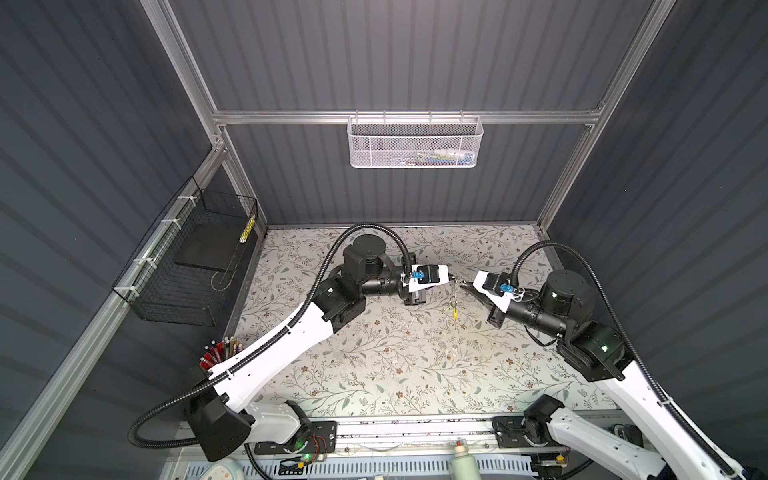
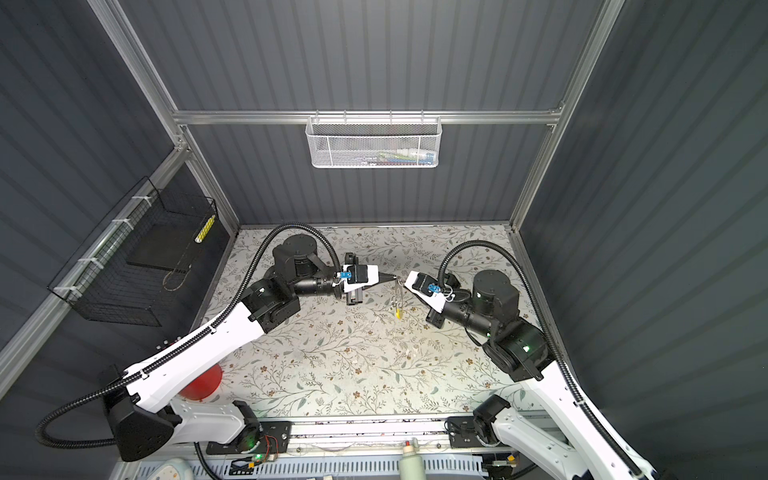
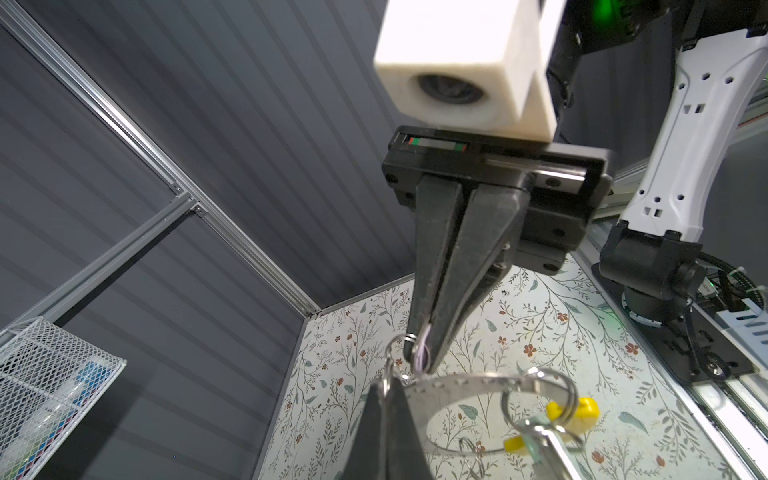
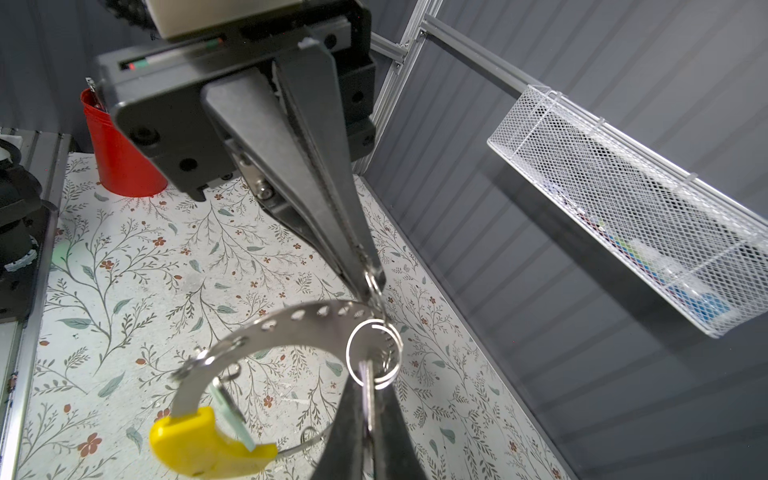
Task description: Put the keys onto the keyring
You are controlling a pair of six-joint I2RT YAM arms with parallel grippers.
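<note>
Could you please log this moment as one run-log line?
left pincer: shut on keyring | right pincer: shut on key | keyring: held above table between both | pale key: hanging on keyring | phase: likely threading

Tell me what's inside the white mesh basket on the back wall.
The white mesh basket holds small colourful items at one end; the mesh hides what they are.

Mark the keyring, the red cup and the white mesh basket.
keyring (image 4: 284, 328): right wrist view, perforated metal band.
red cup (image 4: 120, 160): right wrist view, side wall.
white mesh basket (image 4: 582, 178): right wrist view, mesh wall.
</note>
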